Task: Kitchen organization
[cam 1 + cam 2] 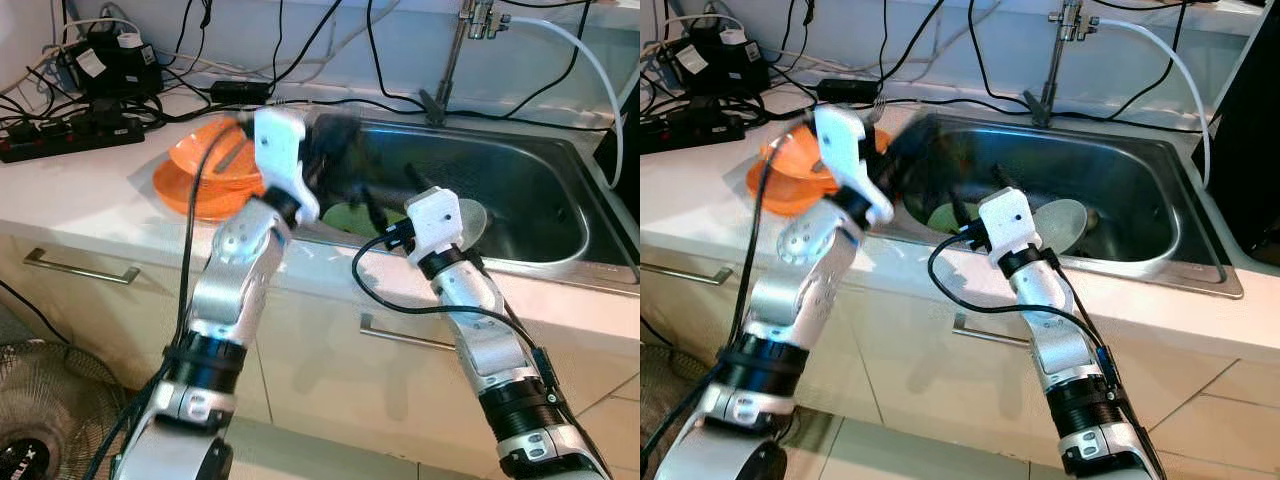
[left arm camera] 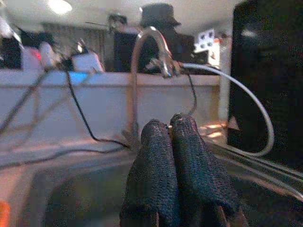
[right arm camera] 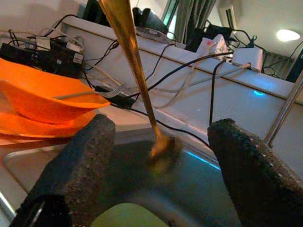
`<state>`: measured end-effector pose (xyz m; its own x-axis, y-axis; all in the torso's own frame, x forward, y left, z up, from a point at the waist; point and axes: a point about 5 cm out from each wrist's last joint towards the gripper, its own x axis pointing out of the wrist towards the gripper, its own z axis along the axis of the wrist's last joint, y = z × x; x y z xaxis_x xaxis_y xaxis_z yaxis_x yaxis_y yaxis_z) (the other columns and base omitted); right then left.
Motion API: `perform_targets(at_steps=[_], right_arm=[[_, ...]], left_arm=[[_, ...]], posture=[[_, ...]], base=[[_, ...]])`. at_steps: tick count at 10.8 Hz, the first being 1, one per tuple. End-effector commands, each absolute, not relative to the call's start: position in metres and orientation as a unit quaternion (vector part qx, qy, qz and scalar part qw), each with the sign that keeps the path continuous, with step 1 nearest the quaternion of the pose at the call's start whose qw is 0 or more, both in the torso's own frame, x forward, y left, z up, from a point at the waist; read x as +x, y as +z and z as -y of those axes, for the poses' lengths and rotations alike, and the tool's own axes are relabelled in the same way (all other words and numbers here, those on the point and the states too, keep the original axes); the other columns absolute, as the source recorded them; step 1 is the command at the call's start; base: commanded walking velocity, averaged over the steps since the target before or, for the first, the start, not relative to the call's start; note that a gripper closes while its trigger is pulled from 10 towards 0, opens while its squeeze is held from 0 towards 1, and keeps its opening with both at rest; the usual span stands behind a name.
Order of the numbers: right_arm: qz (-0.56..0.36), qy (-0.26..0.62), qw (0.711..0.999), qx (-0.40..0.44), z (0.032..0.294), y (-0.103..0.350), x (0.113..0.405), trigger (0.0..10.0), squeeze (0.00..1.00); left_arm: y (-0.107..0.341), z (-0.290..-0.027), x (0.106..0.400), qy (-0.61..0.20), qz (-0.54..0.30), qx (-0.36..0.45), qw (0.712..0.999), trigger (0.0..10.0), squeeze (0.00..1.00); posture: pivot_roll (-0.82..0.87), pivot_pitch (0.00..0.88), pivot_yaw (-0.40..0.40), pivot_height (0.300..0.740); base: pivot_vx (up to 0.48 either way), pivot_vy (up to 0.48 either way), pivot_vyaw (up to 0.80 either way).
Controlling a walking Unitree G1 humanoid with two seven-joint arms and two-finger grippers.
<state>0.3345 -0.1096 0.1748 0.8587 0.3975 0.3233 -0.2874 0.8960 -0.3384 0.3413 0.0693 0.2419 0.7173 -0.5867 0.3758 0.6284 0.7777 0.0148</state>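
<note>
Left gripper (image 2: 170,137), fingers pressed together, hangs above the sink (image 1: 520,180) near its left rim. Right gripper (image 3: 161,156), fingers spread wide, reaches over the front rim beside a gold spoon (image 3: 130,52).

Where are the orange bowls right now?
The orange bowls sit stacked on the counter just left of the sink, behind the raised left gripper and near the power strip.

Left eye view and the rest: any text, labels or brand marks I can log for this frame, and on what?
No text can be read for certain.
Fan, bottom left corner: white letters on the hub, too small and cut off to read.
Black box among the cables: white labels, too blurred to read.
Power strip: no legible marking.
Orange bowl, sink: no text.
</note>
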Motion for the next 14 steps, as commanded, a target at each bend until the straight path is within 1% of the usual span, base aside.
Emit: perform_targets(at_steps=[1, 2, 3, 4, 6, 10, 11, 14], right_arm=[[0.202, 0.183, 0.951, -0.147, 0.107, 0.175, 0.334, 10.0, 1.0], [0.202, 0.175, 0.952, -0.149, 0.106, 0.174, 0.333, 10.0, 1.0], [0.201, 0.171, 0.953, -0.15, 0.106, 0.174, 0.333, 10.0, 0.0], [0.201, 0.173, 0.953, -0.148, 0.103, 0.172, 0.332, 10.0, 0.0], [0.201, 0.175, 0.953, -0.145, 0.099, 0.171, 0.332, 10.0, 0.0], [0.19, 0.164, 0.957, -0.147, 0.099, 0.166, 0.334, 10.0, 0.0], [0.187, 0.158, 0.958, -0.15, 0.1, 0.163, 0.335, 0.0, 0.0], [0.181, 0.154, 0.959, -0.155, 0.101, 0.16, 0.337, 0.0, 0.0]], left_arm=[[0.245, -0.067, 0.337, -0.347, 0.184, -0.06, 0.918, 10.0, 0.0], [0.24, -0.065, 0.335, -0.364, 0.17, -0.059, 0.914, 10.0, 0.0], [0.238, -0.062, 0.332, -0.383, 0.165, -0.056, 0.907, 10.0, 0.0], [0.234, -0.057, 0.326, -0.412, 0.155, -0.05, 0.897, 10.0, 0.0], [0.23, -0.052, 0.321, -0.436, 0.14, -0.052, 0.887, 10.0, 0.0], [0.228, -0.057, 0.32, -0.442, 0.133, -0.035, 0.886, 10.0, 0.0], [0.228, -0.058, 0.32, -0.442, 0.133, -0.033, 0.886, 10.0, 0.0], [0.228, -0.06, 0.32, -0.439, 0.135, -0.028, 0.888, 10.0, 0.0]], posture=[[0.11, 0.0, 0.026, 0.74], [0.11, 0.003, 0.034, 0.74], [0.11, 0.006, 0.04, 0.74], [0.11, 0.007, 0.043, 0.74], [0.11, 0.0, 0.046, 0.74], [0.12, 0.0, 0.043, 0.74], [0.13, 0.0, 0.039, 0.74], [0.13, 0.0, 0.038, 0.74]], base=[[0.0, 0.0, 0.0], [0.0, 0.0, 0.0], [0.0, 0.0, 0.0], [0.0, 0.0, 0.0], [0.0, 0.0, 0.0], [0.0, 0.0, 0.0], [0.0, 0.0, 0.0], [0.0, 0.0, 0.0]])
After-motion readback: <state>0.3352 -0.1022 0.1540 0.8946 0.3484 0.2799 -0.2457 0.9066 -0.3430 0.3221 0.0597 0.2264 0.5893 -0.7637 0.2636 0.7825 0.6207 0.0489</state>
